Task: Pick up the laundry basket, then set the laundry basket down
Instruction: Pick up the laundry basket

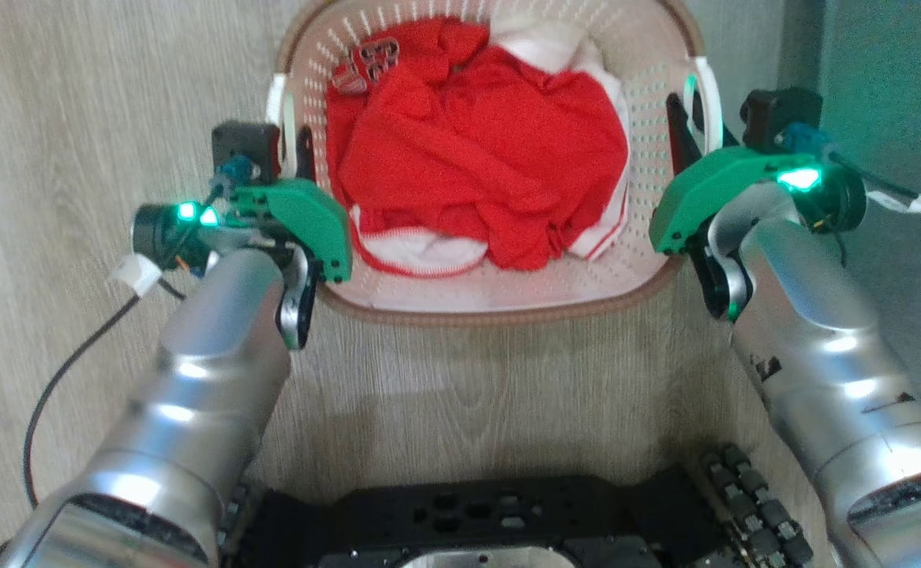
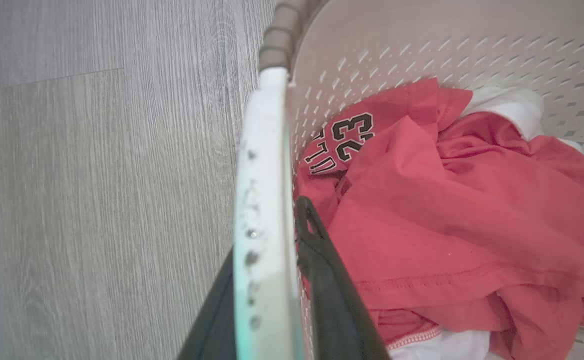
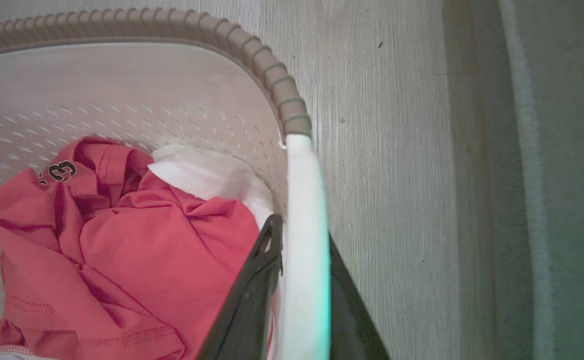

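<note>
Laundry basket (image 1: 507, 293) straddled at both sides, left handle (image 2: 264, 200) pinched between the left jaws and right handle (image 3: 304, 210) between the right jaws, likely to carry the red clothes (image 1: 476, 150) level; clear of the floor (image 1: 113, 79) or not, cannot tell.

Pale wood-grain floor (image 1: 113, 95) spreads all round the laundry basket (image 1: 507, 293), contact between the two impossible to call, with a darker grey-green surface (image 1: 886, 95) off the basket's right and the robot's black base (image 1: 460, 513) just nearside.
</note>
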{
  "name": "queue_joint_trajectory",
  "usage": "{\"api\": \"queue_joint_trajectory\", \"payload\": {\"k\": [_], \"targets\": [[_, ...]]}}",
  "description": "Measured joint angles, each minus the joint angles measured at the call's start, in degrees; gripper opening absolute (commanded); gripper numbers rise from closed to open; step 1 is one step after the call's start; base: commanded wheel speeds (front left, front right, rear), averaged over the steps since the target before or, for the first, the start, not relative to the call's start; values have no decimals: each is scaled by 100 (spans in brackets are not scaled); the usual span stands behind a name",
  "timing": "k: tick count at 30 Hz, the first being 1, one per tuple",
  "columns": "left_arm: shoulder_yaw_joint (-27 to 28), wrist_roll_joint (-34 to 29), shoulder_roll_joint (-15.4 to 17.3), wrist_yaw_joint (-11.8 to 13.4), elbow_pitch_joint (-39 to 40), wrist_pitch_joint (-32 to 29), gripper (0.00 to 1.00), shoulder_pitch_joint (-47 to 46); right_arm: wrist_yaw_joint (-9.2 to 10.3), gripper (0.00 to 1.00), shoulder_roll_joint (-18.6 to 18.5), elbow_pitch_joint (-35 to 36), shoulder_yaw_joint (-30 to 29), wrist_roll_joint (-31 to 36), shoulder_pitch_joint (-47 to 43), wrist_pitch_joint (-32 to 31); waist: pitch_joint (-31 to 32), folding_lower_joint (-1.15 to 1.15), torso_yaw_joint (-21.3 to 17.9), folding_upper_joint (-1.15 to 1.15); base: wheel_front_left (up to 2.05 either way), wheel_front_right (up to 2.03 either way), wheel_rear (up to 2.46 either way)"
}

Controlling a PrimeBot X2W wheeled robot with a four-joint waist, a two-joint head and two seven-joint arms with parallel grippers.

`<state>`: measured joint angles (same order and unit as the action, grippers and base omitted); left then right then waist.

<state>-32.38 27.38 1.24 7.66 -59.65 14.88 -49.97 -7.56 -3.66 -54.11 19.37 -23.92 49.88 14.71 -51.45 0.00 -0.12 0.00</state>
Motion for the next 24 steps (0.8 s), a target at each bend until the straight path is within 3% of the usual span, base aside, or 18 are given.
{"api": "queue_joint_trajectory", "payload": {"k": [11,24], "targets": [[-656,621,-1,-8,-204,-1,0,704,0,0,29,-486,374,-415,-597,0,1076,0,-15,0,0,0,0],[-1484,1456,-4,-63,-539,-279,0,1774,-1,0,123,-1190,1255,-1325,-1449,-5,2792,-1,12,0,0,0,0]]}}
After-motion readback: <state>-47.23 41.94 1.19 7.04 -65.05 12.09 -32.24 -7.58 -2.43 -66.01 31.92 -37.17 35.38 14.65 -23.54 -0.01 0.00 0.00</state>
